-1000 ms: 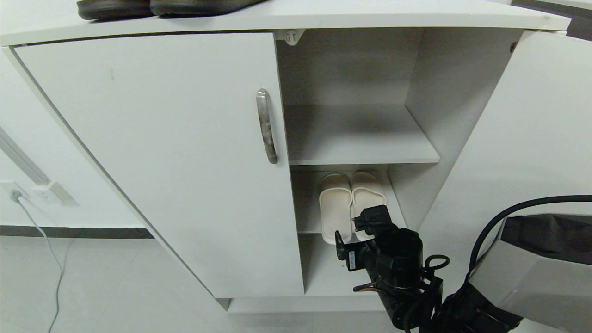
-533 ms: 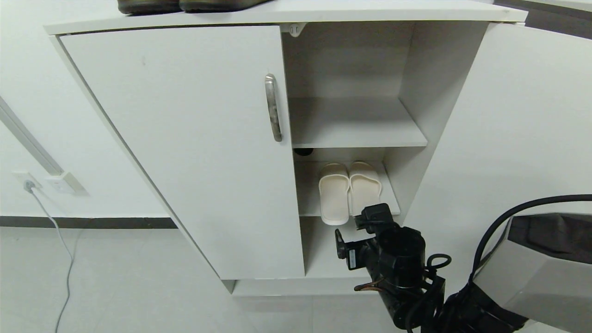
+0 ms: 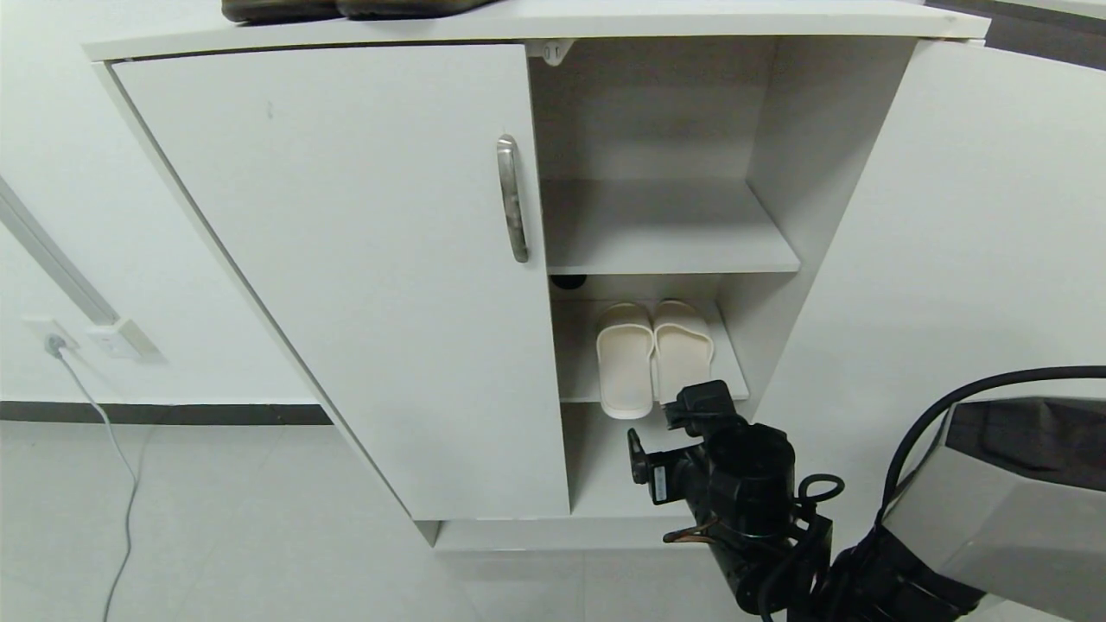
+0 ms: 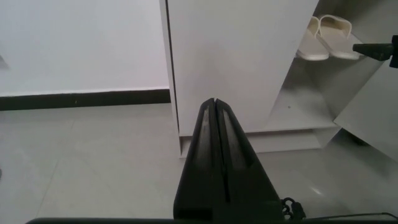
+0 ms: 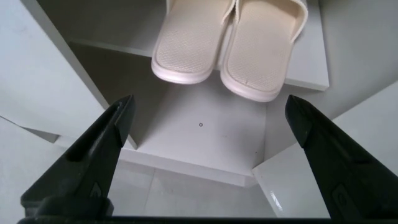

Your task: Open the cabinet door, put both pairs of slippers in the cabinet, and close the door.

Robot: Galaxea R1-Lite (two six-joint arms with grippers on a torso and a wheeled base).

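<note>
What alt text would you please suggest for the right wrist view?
A pair of cream slippers lies side by side on a cabinet shelf, heels past its front edge. The right gripper faces them, jaws wide open, holding nothing.

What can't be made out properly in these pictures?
Dark slippers on the cabinet: head view, cut off by the top edge.
Cabinet's left half: head view, hidden behind the closed left door.
Dark object under the upper shelf: head view, top hidden by that shelf's front edge; unidentifiable.
Cream slippers: head view, right arm covers one's near end.
</note>
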